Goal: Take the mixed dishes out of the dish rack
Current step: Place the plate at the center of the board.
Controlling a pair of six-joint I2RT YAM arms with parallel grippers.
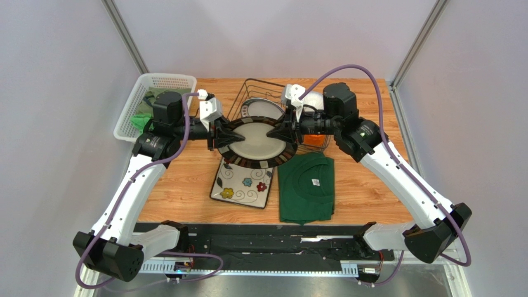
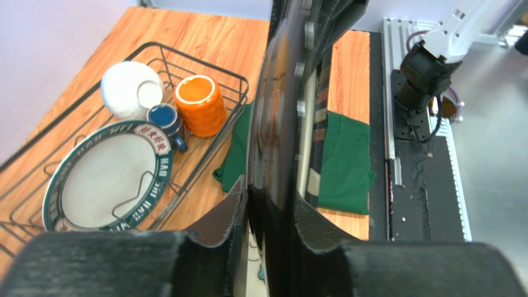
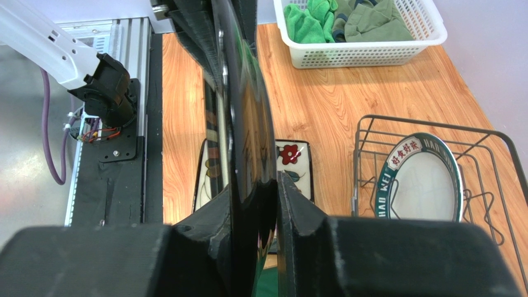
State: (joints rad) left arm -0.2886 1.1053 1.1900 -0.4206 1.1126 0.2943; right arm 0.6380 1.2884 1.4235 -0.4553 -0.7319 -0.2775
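Dark thin-wire dish rack (image 1: 249, 86) holds a round dark-rimmed plate (image 2: 105, 179), white bowl (image 2: 130, 90), dark blue mug (image 2: 164, 117) and orange mug (image 2: 199, 105). A second round dark-rimmed plate (image 1: 254, 141) hangs just in front of the rack; left gripper (image 1: 218, 133) and right gripper (image 1: 277, 131) jaws each clamp its rim from opposite sides. Square white flowered plate (image 1: 243, 184) lies on the bench, nearer still. White perforated plastic basket (image 3: 372, 52), left of the rack, holds green cloths (image 3: 334, 18).

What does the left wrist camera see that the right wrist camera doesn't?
Only left wrist: the white bowl, dark blue mug and orange mug. Only right wrist: the white basket of cloths and the square plate's red flower. Both: the held plate pinched edge-on in the fingers, the other round plate, the dish rack.
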